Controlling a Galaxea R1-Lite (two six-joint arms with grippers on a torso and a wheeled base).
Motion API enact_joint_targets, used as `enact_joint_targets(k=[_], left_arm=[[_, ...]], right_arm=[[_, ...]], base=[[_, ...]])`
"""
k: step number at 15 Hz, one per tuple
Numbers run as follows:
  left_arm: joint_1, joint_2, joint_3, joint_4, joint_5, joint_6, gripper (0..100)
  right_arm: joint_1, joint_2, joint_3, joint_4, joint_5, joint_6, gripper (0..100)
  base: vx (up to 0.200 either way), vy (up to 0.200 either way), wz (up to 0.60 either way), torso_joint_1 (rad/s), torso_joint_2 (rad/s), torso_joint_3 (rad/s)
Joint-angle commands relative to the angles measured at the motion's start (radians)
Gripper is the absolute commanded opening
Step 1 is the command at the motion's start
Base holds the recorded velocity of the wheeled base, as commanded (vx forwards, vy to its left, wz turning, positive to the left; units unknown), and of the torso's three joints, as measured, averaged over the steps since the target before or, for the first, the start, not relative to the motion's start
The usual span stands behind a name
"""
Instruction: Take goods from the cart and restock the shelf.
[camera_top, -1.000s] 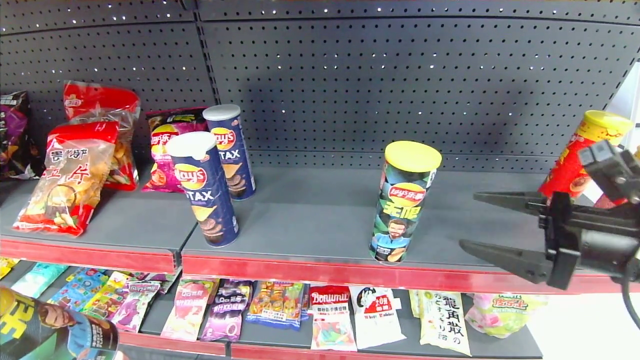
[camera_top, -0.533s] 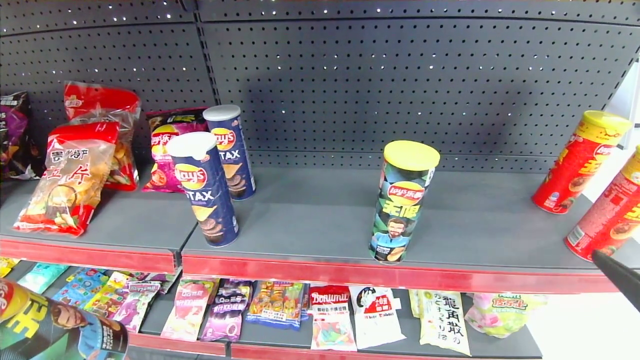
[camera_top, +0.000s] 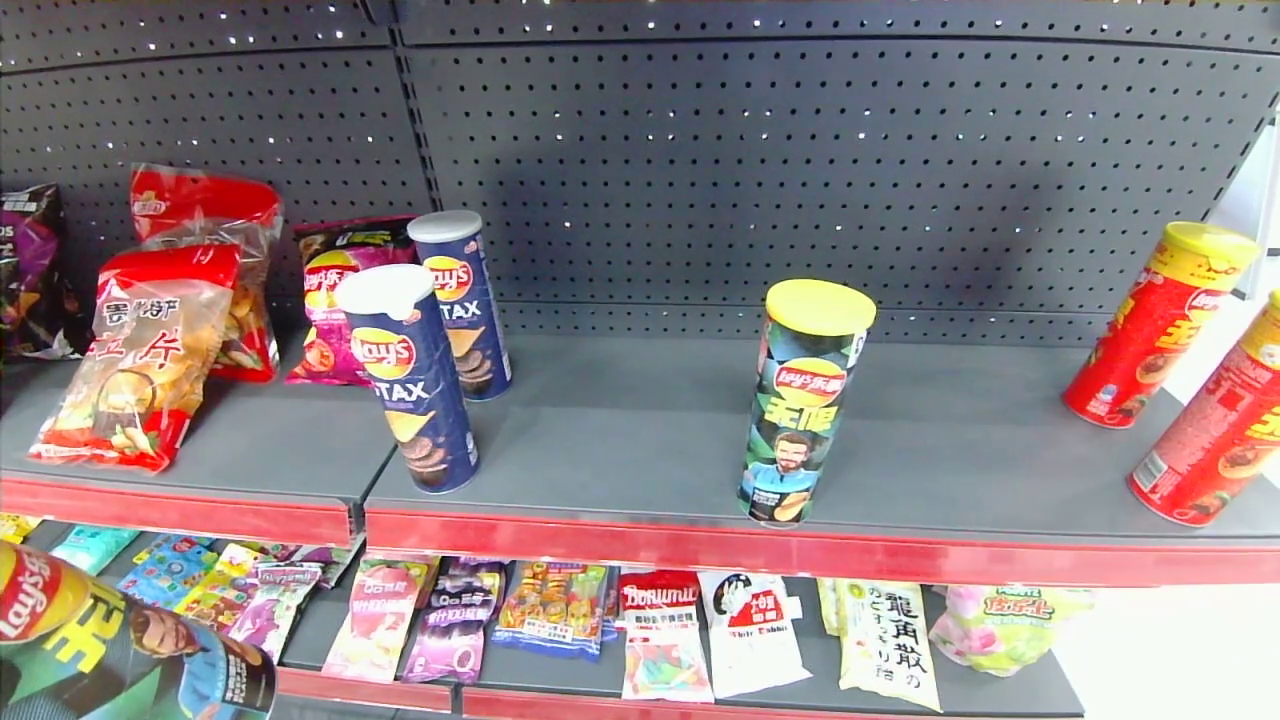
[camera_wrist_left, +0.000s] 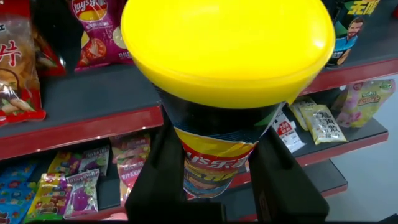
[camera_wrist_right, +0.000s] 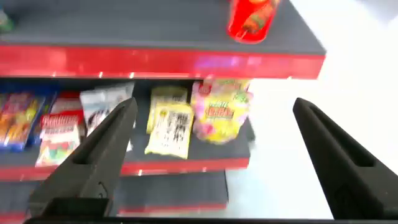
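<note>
Green-and-black held can (camera_top: 110, 650), yellow-lidded, lies tilted at the far left, low in front of the lower shelf (camera_top: 330, 610). The left gripper (camera_wrist_left: 221, 168) has its jaws closed on the can's body, one finger on each side, below the lid.

Along the upper shelf (camera_top: 640, 420), from left to right:
- snack bags (camera_top: 140, 360) leaning against the back panel;
- two blue cans (camera_top: 410, 380), upright, one behind the other;
- a bare stretch of board;
- a matching can (camera_top: 805, 400), upright near the red front edge;
- a second bare stretch;
- two red cans (camera_top: 1150, 320), near the right end.

Packets (camera_top: 560, 620) line the lower shelf. The right gripper (camera_wrist_right: 214, 106) sits off the shelf's right end with its jaws wide apart and nothing between them.

Step in hand, as judged: one can is carried towards the shelf and not yet placed.

The next move calls for raising the can above the red edge and turning it upright. It should then go down on bare board beside its match. It needs enough clearance that neither the blue cans nor the standing can is knocked, and the jaws should part only once its base rests flat.
</note>
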Motion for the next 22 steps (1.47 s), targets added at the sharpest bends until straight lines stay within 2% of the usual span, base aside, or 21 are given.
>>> enact_joint_targets(k=[1, 4, 9, 10, 18, 22], left_arm=[[0.000, -0.003, 0.017, 0.000, 0.001, -0.003, 0], [0.000, -0.015, 0.030, -0.003, -0.001, -0.004, 0], [0.000, -0.026, 0.030, -0.017, 0.001, -0.007, 0], [0.000, -0.024, 0.025, -0.018, -0.001, -0.007, 0], [0.000, -0.021, 0.025, -0.038, -0.001, -0.007, 0], [0.000, -0.018, 0.016, -0.038, 0.001, -0.009, 0]], right_arm=[[-0.021, -0.125, 0.057, -0.013, 0.004, 0.000, 100], [0.033, -0.191, 0.154, -0.124, 0.093, 0.005, 100], [0.038, -0.197, 0.158, -0.136, 0.141, 0.029, 100], [0.036, -0.207, 0.180, -0.130, 0.182, 0.048, 100], [0.036, -0.207, 0.180, -0.128, 0.188, 0.081, 100], [0.036, -0.207, 0.180, -0.128, 0.188, 0.081, 100]], base=[[0.000, 0.000, 0.00, 0.000, 0.00, 0.000], [0.000, 0.000, 0.00, 0.000, 0.00, 0.000], [0.000, 0.000, 0.00, 0.000, 0.00, 0.000], [0.000, 0.000, 0.00, 0.000, 0.00, 0.000], [0.000, 0.000, 0.00, 0.000, 0.00, 0.000], [0.000, 0.000, -0.60, 0.001, 0.00, 0.000]])
